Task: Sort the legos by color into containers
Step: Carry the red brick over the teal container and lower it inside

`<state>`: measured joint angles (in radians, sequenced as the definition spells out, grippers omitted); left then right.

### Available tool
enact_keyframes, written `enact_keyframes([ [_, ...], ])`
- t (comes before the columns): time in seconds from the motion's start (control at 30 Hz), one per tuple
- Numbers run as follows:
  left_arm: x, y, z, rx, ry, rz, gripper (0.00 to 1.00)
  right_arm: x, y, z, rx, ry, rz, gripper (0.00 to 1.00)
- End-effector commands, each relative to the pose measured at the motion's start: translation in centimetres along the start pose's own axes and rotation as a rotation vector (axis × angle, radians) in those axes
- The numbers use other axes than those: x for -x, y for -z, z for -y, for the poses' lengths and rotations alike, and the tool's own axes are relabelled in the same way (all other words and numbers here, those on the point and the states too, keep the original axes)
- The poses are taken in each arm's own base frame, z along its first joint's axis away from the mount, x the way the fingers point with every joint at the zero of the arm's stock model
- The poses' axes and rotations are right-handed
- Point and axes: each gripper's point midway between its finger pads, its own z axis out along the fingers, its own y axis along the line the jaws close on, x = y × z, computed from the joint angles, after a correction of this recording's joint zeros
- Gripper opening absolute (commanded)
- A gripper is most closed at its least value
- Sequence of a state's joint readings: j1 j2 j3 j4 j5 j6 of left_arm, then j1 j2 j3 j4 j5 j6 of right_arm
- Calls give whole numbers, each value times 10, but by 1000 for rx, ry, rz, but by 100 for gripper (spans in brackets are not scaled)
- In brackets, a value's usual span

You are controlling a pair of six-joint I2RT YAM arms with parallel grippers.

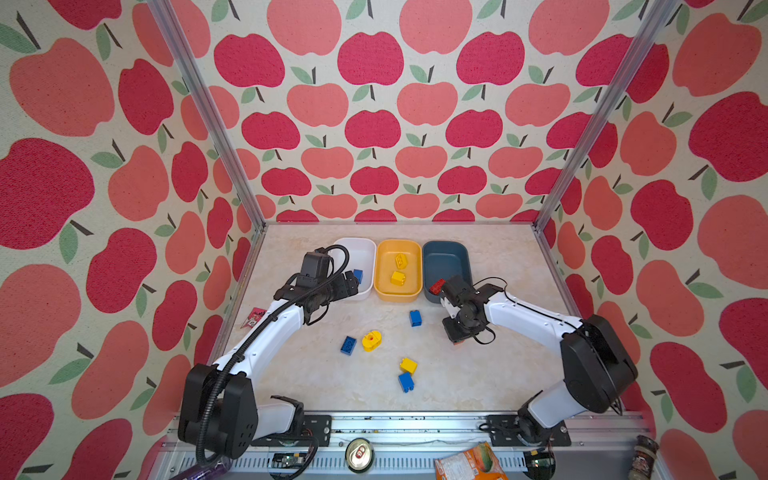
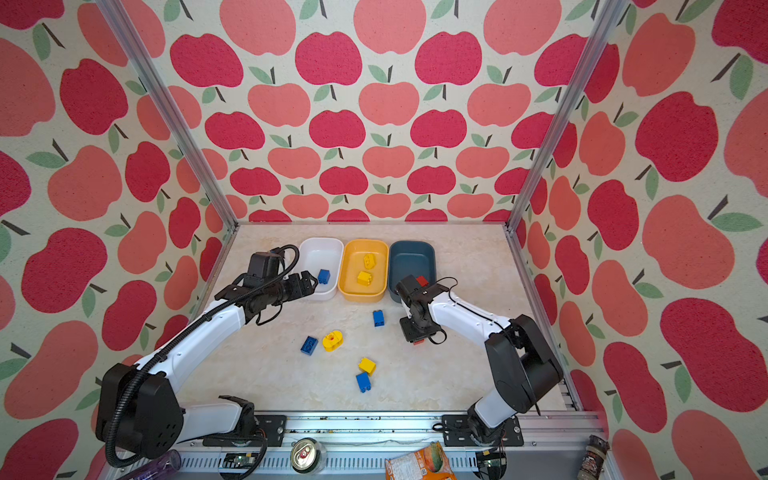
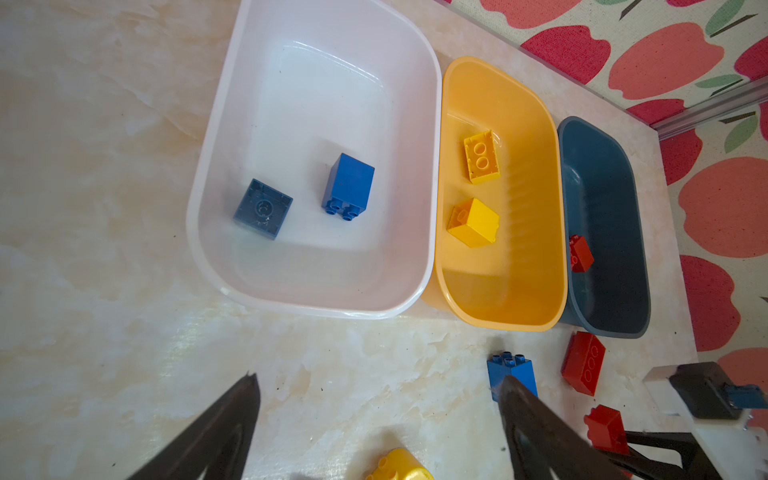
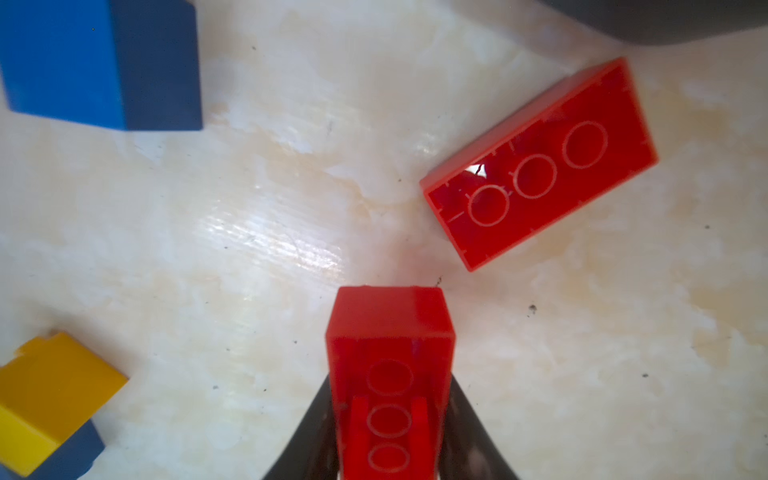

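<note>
The white (image 1: 368,245), yellow (image 1: 417,266) and dark blue (image 1: 463,253) containers stand in a row at the back. Two blue legos (image 3: 348,187) lie in the white one, two yellow legos (image 3: 473,222) in the yellow one, and a red lego (image 3: 581,253) in the dark blue one. My left gripper (image 1: 355,286) hangs open and empty at the white container's near corner. My right gripper (image 4: 388,386) is shut on a red lego (image 4: 388,332) in front of the dark blue container. Another red lego (image 4: 540,166) lies upside down beside it, hidden in both top views.
Loose on the table are blue legos (image 1: 415,318) (image 1: 348,345), a rounded yellow piece (image 1: 371,340), and a yellow lego (image 1: 408,365) touching a blue one (image 1: 405,382). A red wrapper (image 1: 253,318) lies at the left edge. A can (image 1: 359,455) and an orange packet (image 1: 469,463) lie on the front rail.
</note>
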<state>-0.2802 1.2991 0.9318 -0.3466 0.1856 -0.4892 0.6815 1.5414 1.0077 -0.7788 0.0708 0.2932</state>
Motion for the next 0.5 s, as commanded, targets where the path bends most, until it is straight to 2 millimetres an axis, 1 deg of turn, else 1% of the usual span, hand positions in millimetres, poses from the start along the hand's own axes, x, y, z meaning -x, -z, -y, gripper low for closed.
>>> enact_keyframes([
  [0.0,4,4,1,-14,12,23,93,18,37,-2,-1,-16,80,31],
  [0.07,4,5,1,-16,12,24,93,31,52,-1,-1,-12,122,31],
  [0.2,3,6,1,-19,14,28,93,61,67,3,10,-17,184,31],
  [0.33,1,8,0,-19,17,30,94,97,74,12,23,-32,244,31],
  [0.47,0,9,0,-23,23,32,94,134,67,22,31,-55,285,31],
])
